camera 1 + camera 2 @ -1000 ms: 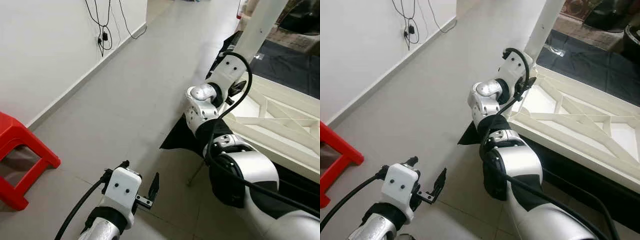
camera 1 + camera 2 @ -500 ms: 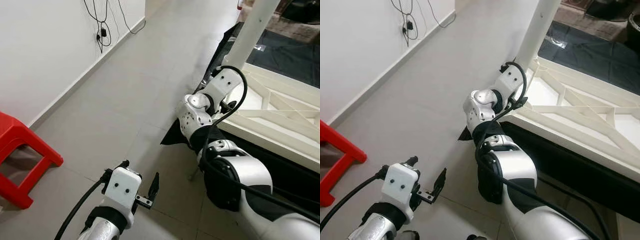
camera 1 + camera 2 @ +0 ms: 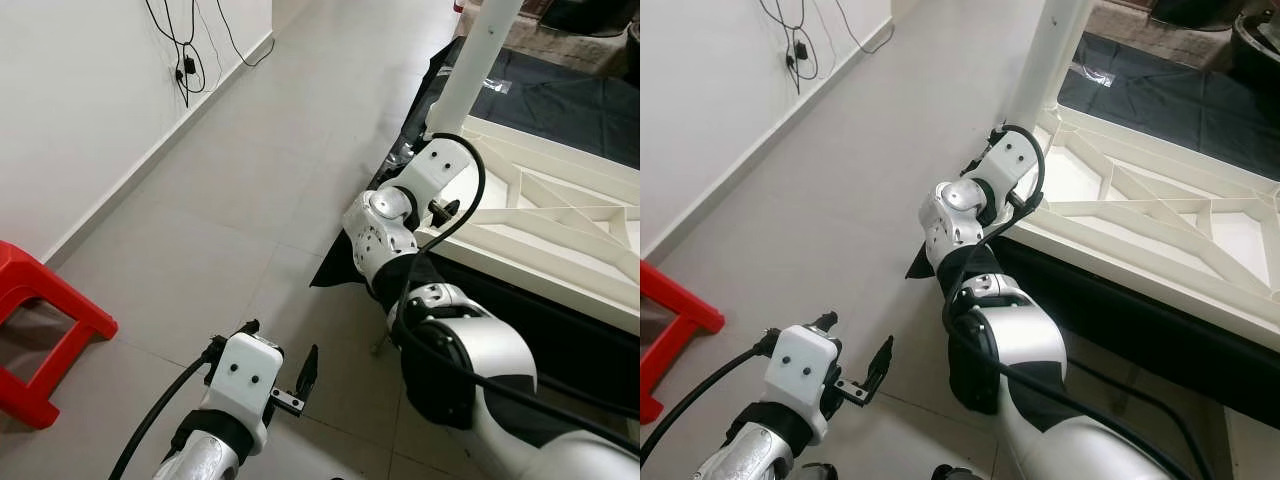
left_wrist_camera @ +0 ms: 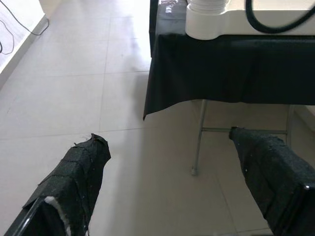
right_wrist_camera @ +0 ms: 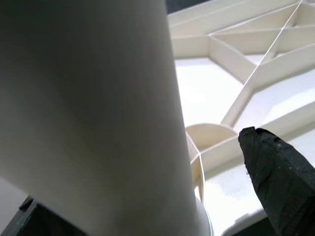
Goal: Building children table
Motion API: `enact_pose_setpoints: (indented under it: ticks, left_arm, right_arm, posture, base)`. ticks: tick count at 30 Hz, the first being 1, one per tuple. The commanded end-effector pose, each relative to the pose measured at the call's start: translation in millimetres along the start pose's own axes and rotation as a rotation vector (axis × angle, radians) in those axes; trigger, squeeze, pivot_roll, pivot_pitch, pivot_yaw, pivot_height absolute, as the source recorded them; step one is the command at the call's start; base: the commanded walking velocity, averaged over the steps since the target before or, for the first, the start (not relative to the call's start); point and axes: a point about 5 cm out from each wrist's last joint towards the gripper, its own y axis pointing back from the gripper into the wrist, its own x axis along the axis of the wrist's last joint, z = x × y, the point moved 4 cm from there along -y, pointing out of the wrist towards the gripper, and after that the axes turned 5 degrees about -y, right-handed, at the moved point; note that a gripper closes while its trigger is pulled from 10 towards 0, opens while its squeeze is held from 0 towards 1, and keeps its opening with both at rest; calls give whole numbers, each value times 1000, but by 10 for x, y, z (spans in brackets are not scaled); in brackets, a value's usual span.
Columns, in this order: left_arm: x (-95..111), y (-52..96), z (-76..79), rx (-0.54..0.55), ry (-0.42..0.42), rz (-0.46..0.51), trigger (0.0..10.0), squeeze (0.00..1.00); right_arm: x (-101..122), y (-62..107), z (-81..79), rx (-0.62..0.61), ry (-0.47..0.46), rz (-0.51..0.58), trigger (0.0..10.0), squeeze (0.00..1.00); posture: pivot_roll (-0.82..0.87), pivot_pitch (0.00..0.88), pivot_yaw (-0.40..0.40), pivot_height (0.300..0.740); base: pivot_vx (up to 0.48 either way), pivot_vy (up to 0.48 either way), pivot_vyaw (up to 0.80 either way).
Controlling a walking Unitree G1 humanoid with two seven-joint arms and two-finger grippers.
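**A:** Where is the piece you are working on?

**B:** The white tabletop (image 3: 1160,235) lies upside down, ribs up, on a stand draped in black cloth (image 3: 500,300). One white leg (image 3: 1052,55) stands upright at its near corner, and my right gripper (image 3: 1025,185) is up against the foot of that leg. In my right wrist view the leg (image 5: 98,113) sits close against the camera with one black finger (image 5: 275,167) beside it, but whether I am clamped on it or only beside it I cannot tell.

**A:** And your other hand?

**B:** My left gripper (image 4: 177,182) hangs at about tabletop height, well above the floor tiles (image 3: 230,200), fingers spread wide apart, holding nothing.

**A:** What could go wrong?

**B:** I judge the leg may not be fully seated. If I push sideways rather than straight down, it could lean or pop out of its socket. A hard shove might also slide the tabletop on the cloth, towards the edge of the stand.

**A:** Count what you see.

**B:** One tabletop, one leg fitted, one red stool (image 3: 45,330) by the wall, and two grippers.
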Motion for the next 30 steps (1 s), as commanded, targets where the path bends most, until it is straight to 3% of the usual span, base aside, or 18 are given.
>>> enact_pose_setpoints:
  ticks: [1,30]
  left_arm:
    - [-76,2,5,-10,-1,-23,10000,0]
    - [-140,-48,-11,-10,2,-20,10000,0]
  right_arm:
    - [-129,9,45,20,16,-43,10000,0]
    - [-340,174,-5,222,100,-87,10000,0]
  posture:
    - [189,184,-101,740]
    - [178,152,-99,740]
  base:
    - [0,0,0]
    - [0,0,0]
